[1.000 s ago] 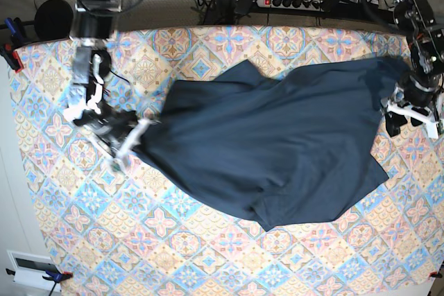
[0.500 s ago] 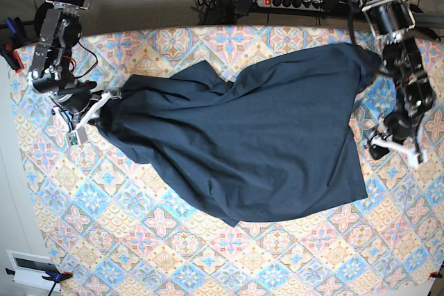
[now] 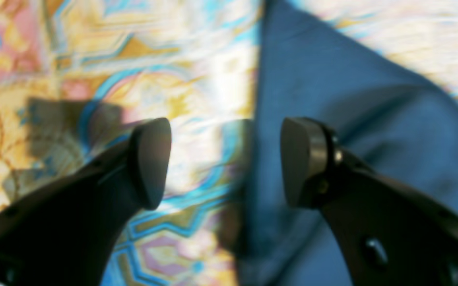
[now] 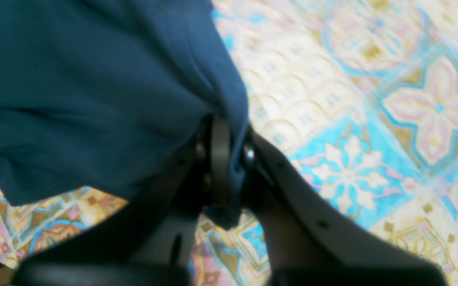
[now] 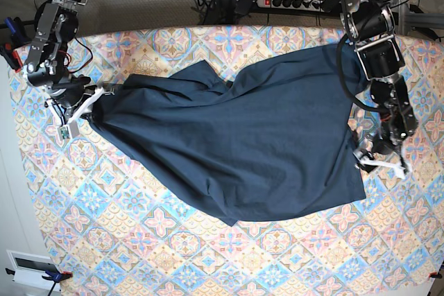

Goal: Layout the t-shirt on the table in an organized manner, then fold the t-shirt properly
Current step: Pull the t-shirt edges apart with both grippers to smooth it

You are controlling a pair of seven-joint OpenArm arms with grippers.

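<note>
base: t-shirt (image 5: 243, 143) in right tool (image 5: 89, 104)

A dark navy t-shirt (image 5: 236, 143) lay spread but rumpled across the middle of the table (image 5: 208, 254), which was covered in a pastel blue, pink and cream tile-patterned cloth. One corner of the shirt was drawn out towards the base view's left edge, and folds creased its upper part.
</note>
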